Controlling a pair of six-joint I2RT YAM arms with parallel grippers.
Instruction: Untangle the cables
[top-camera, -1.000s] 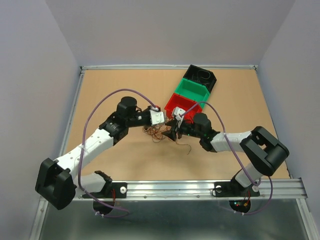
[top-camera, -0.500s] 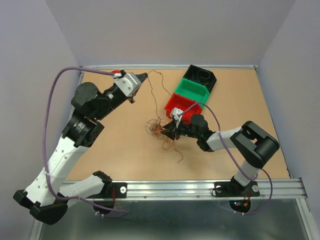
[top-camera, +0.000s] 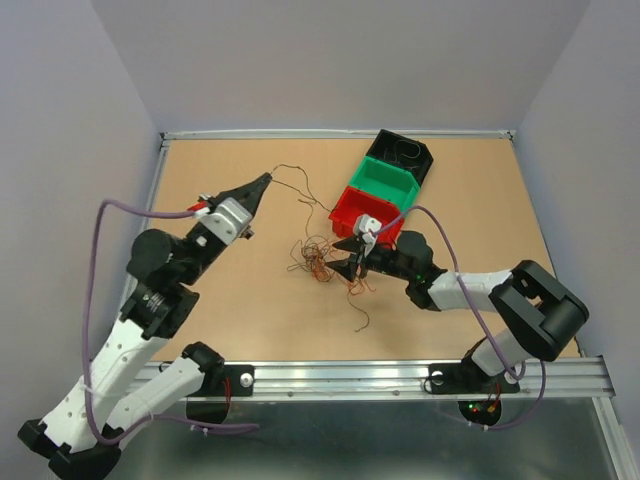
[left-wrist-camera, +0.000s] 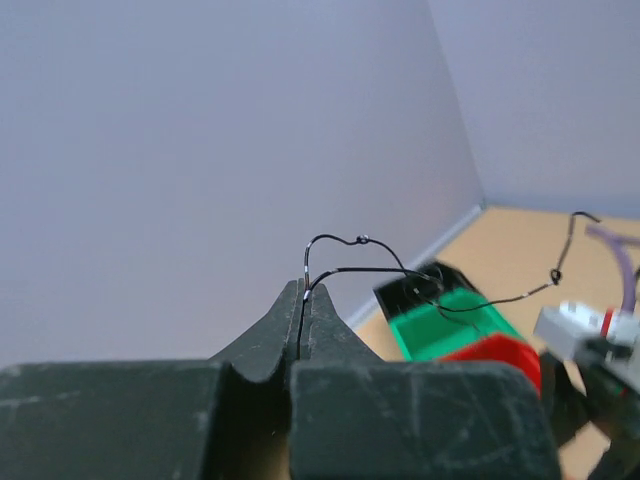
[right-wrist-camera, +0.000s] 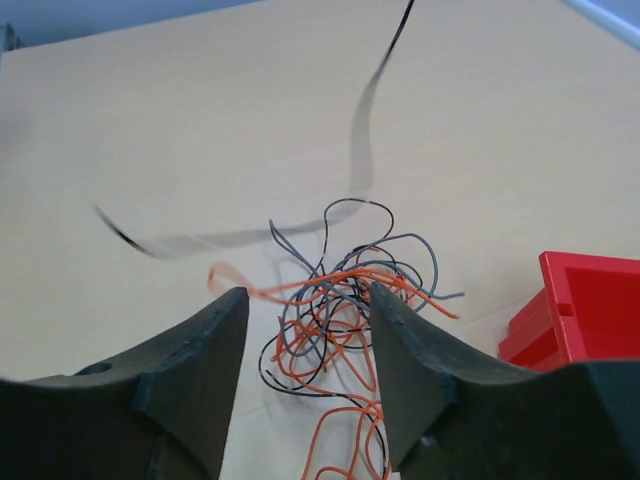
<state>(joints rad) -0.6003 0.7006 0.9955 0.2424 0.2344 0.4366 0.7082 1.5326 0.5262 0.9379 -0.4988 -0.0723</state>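
The cables (top-camera: 318, 258) lie in a tangle of orange, dark and grey-blue strands on the table (top-camera: 220, 190). My left gripper (top-camera: 266, 179) is lifted to the left of the heap and is shut on one dark cable (top-camera: 300, 192). That strand runs from the tips (left-wrist-camera: 303, 293) toward the bins. My right gripper (top-camera: 352, 262) sits low at the tangle's right side. It is open, and the tangle (right-wrist-camera: 340, 310) lies just ahead of and between its fingers (right-wrist-camera: 215, 330). A blurred dark strand (right-wrist-camera: 360, 150) rises above the heap.
Three bins stand in a diagonal row at the back right: black (top-camera: 400, 155), green (top-camera: 385, 182), red (top-camera: 365, 212). The red bin (right-wrist-camera: 590, 300) is close to my right gripper's right. A loose cable end (top-camera: 360, 318) trails toward the front edge. Walls enclose the table.
My left arm left the tangle with a dark cable, swung up to the far left, then came down and nearer. The right gripper stayed at the tangle, its jaws shifting slightly.
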